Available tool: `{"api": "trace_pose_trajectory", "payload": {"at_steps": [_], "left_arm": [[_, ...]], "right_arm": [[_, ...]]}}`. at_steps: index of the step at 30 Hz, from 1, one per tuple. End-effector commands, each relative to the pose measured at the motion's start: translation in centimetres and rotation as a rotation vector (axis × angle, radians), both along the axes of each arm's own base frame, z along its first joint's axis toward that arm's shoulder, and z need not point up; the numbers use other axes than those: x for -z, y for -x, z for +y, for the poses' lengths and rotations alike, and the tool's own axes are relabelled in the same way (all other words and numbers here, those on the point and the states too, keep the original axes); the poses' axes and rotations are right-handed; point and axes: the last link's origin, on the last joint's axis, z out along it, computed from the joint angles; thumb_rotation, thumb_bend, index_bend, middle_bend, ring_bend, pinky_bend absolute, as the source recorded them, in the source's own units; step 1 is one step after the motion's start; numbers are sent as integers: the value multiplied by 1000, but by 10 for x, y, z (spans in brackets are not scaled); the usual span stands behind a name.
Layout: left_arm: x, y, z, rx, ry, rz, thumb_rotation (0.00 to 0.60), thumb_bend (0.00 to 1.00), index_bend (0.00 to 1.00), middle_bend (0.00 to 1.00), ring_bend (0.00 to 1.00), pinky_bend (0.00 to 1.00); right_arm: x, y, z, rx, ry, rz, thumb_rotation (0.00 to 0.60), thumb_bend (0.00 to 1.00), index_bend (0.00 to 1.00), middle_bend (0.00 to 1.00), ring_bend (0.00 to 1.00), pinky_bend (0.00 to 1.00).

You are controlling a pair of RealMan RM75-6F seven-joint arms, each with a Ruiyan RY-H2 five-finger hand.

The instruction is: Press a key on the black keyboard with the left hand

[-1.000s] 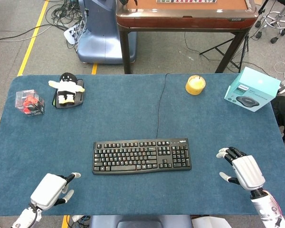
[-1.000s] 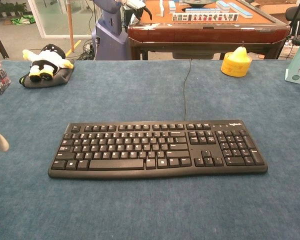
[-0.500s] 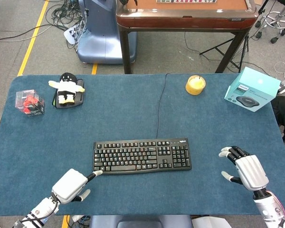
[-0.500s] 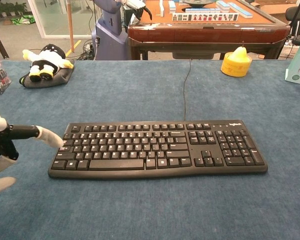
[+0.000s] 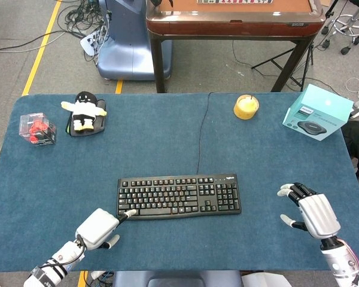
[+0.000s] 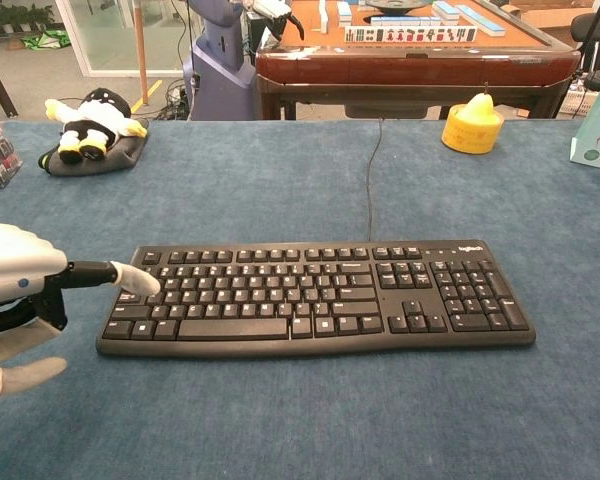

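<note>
The black keyboard (image 5: 178, 195) (image 6: 320, 295) lies in the middle of the blue table, its cable running to the far edge. My left hand (image 5: 99, 228) (image 6: 20, 290) sits at the keyboard's near-left corner. One finger (image 6: 130, 277) is stretched out over the keys at the left end and the other fingers are curled in. Whether the fingertip touches a key or hovers just above it cannot be told. My right hand (image 5: 311, 213) is to the right of the keyboard near the table's front edge, fingers spread and holding nothing. It is out of the chest view.
A black-and-white plush toy (image 5: 84, 112) (image 6: 90, 125) and a clear box of red pieces (image 5: 37, 128) lie at the back left. A yellow round object (image 5: 246, 107) (image 6: 472, 127) and a teal mouse box (image 5: 318, 112) stand at the back right. A wooden table (image 5: 233, 18) stands beyond.
My left hand moved forward and rightward from the table's front-left to the keyboard's left end, its outstretched finger now over the keys. The right hand barely shifted.
</note>
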Motion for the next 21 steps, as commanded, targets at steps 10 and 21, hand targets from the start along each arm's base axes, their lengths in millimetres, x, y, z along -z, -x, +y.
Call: {"api": "trace_pose_trajectory", "payload": {"at_steps": [10, 21], "left_arm": [[30, -8, 13, -45, 37, 58, 600, 401, 102, 853, 799, 928], [32, 0, 11, -69, 23, 127, 600, 401, 102, 854, 799, 928]], "right_arm": [[-5, 1, 0, 3, 11, -10, 600, 30, 408, 345, 277, 566], [-7, 1, 1, -2, 14, -17, 600, 30, 408, 345, 277, 566]]}}
